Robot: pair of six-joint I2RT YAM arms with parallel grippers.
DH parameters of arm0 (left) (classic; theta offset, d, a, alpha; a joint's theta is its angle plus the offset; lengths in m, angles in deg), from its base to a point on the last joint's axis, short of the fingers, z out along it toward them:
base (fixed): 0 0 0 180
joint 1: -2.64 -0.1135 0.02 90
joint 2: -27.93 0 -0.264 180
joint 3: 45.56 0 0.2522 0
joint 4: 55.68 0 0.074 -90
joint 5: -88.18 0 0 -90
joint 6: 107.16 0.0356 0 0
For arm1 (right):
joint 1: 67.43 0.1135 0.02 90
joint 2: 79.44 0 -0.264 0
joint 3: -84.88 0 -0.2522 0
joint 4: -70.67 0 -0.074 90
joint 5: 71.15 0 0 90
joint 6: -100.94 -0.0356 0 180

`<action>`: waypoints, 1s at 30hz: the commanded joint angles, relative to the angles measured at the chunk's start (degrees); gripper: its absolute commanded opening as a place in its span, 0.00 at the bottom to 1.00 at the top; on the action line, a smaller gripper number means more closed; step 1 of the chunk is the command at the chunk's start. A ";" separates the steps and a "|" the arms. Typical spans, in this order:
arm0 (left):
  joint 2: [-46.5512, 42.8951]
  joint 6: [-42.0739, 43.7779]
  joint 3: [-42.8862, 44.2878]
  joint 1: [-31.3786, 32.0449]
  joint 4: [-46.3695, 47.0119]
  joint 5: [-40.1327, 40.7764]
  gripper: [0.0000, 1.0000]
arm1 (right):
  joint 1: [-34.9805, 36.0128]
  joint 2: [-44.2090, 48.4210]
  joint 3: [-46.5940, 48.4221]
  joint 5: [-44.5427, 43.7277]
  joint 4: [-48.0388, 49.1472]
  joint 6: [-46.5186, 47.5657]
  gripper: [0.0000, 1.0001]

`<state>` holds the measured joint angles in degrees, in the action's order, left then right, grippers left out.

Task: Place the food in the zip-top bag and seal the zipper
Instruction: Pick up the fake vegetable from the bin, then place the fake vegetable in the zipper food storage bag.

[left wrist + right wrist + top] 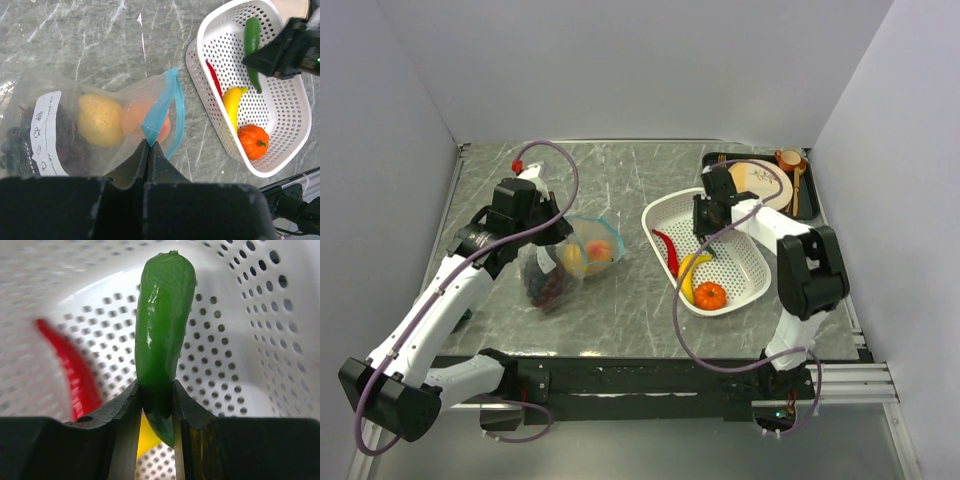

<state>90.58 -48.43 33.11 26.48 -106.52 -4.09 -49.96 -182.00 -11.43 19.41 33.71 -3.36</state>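
— Right arm?
— My right gripper [156, 390] is pinched narrow on the green piece [162, 315], in the basket [280, 115] near the right edge of the bench [620, 180].
— Left?
— My left gripper [149, 145] is clamped on the zipper [172, 95] of the zip-top bag [75, 125], mid-bench, left of the basket.

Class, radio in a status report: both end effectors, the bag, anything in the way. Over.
Left end effector shut on bag mouth. Right end effector shut on green pepper in basket. Chili, banana, pumpkin unbagged. Nothing between basket and bag.

White arms [430, 310], black joints [810, 275], purple cables [677, 330]
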 commanded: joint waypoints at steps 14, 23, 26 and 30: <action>1.24 -0.46 0.22 0.25 3.94 -2.31 0.01 | 13.72 15.12 4.15 37.12 -5.18 4.54 0.27; 0.80 -1.08 -0.66 0.25 4.38 -2.13 0.01 | 17.94 14.06 6.18 45.32 -12.56 11.48 0.29; 0.89 -1.08 -0.57 0.25 4.65 -2.40 0.01 | 19.35 11.61 9.15 44.53 -14.67 12.98 0.29; 0.72 -1.16 -0.92 0.25 4.30 -2.04 0.01 | 21.72 5.89 15.40 42.60 -19.77 16.50 0.31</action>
<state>92.06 -48.51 32.67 26.48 -104.38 -5.62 -30.55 -171.75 -2.64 61.81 18.56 8.50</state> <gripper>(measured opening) 0.013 0.332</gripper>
